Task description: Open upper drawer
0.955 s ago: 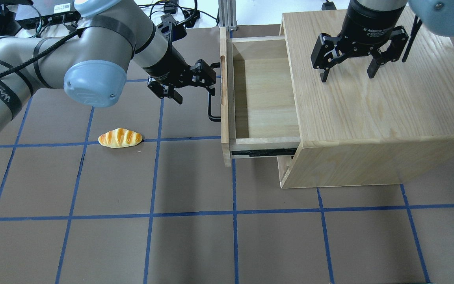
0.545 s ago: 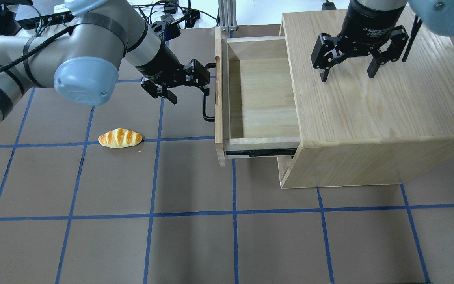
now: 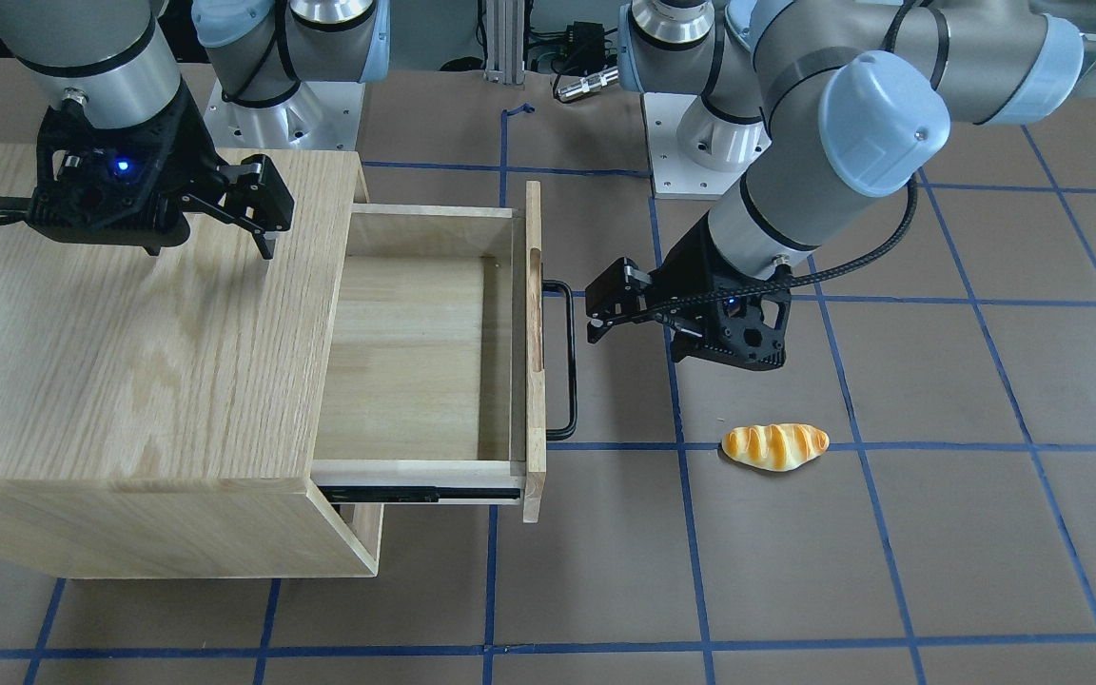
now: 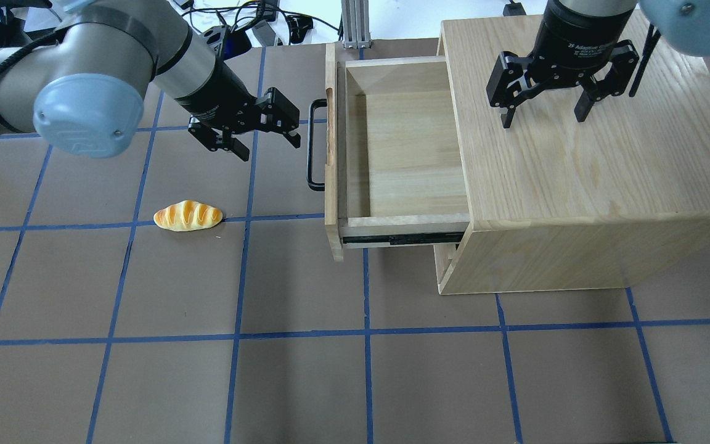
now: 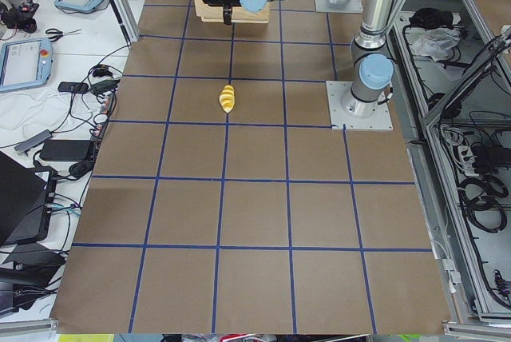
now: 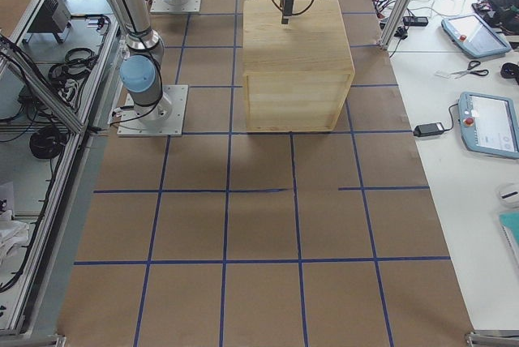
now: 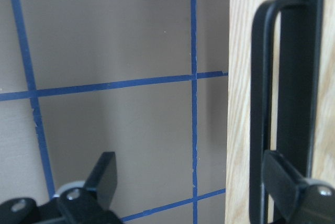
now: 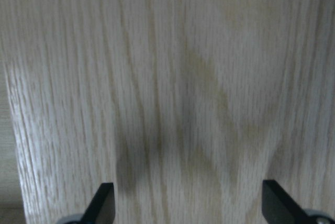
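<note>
The upper drawer (image 4: 410,154) stands well out of the oak-grain cabinet (image 4: 607,172). Its bare floor is open to the overhead view and the black slide rail (image 4: 401,237) shows along its side. By that we judge the opening as good as done.

The left hand (image 4: 270,150) sits level with the drawer front, just beside the black bar handle (image 4: 310,145) but apart from it. Its jaws are spread wide and hold nothing. In its wrist view 1 finger (image 7: 293,190) lines up with the bar, yet the front-facing view shows a gap, so we read no contact. We take that pose, facing the bar at handle height, as the natural place for a hand that works the drawer by its handle.

The right hand (image 4: 543,120) points down over the cabinet top, jaws also wide and empty. Whether its fingertips press on the wood to steady the cabinet we cannot tell.

A bread roll (image 4: 188,216) lies on the surface (image 4: 269,382), well apart from the drawer, and has no part in this step.
</note>
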Action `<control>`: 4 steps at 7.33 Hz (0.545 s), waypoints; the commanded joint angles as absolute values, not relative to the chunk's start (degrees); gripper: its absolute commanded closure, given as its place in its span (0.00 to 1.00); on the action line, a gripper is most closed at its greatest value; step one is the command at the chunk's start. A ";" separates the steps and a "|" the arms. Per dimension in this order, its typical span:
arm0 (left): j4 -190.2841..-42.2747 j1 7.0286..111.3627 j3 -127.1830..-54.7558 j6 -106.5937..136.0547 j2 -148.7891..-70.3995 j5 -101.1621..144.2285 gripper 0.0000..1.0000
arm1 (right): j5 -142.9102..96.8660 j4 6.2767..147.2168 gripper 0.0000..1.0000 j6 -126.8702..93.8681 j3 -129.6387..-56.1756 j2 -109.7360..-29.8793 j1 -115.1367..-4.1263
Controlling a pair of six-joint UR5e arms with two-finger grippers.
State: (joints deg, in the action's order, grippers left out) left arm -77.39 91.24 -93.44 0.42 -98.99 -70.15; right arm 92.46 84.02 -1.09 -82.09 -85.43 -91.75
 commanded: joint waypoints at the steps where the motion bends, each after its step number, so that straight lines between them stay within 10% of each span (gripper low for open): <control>1: -81.10 89.13 -92.55 -0.35 -96.34 -75.20 0.00 | 92.46 84.02 0.00 -1.14 -82.09 -85.43 -91.67; 4: -90.75 88.24 -88.97 -3.34 -90.72 -86.39 0.00 | 92.46 84.02 0.00 -1.14 -82.09 -85.43 -91.67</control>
